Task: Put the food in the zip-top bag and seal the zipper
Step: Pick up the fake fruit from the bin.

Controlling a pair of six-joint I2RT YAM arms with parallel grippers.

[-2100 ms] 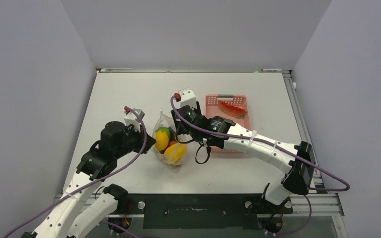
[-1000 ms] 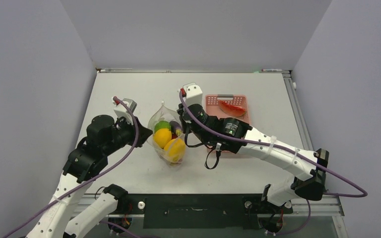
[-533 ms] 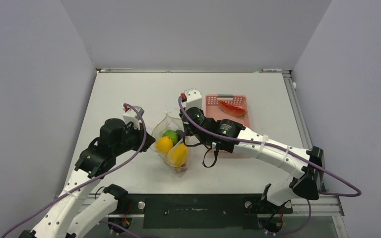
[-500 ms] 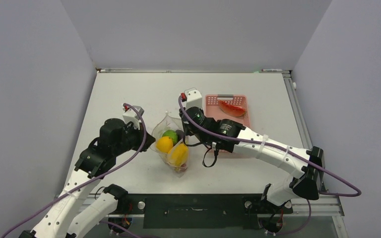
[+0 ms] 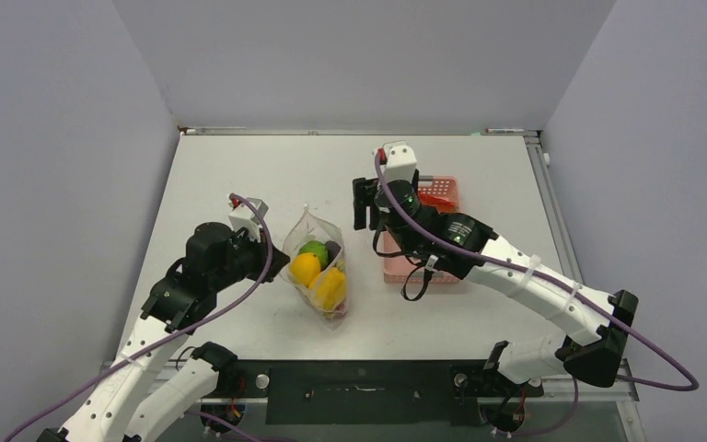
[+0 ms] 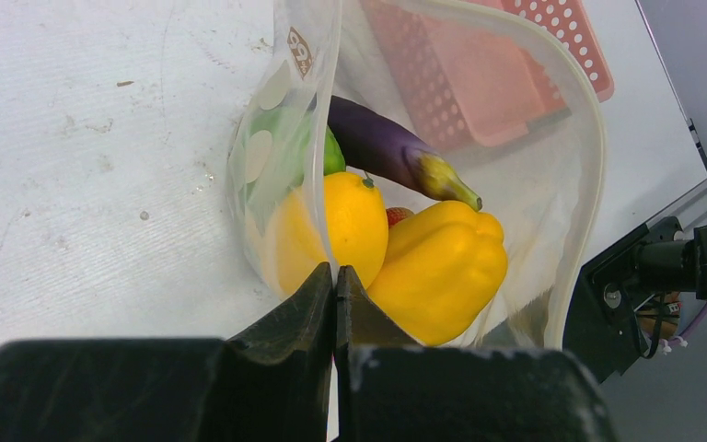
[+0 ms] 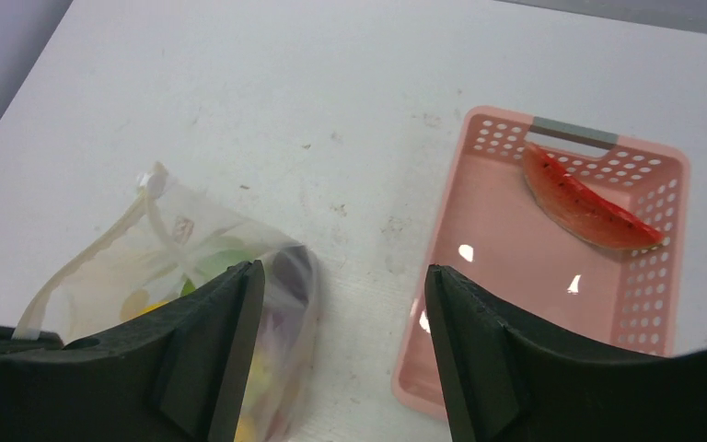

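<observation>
left fingers (image 6: 296, 320) pinch rim of zip-top bag (image 6: 538, 207)

Top external: fixed high behind both arm bases, facing down and forward, far enough to take in the whole white table (image 5: 239, 175). Left wrist: low and very near, looking past its own fingers (image 6: 285, 322) into the zip-top bag (image 6: 534, 203). Right wrist: raised, looking down between its own fingers, at mid distance. All three views share the bag and the pink basket (image 7: 479, 230).
</observation>
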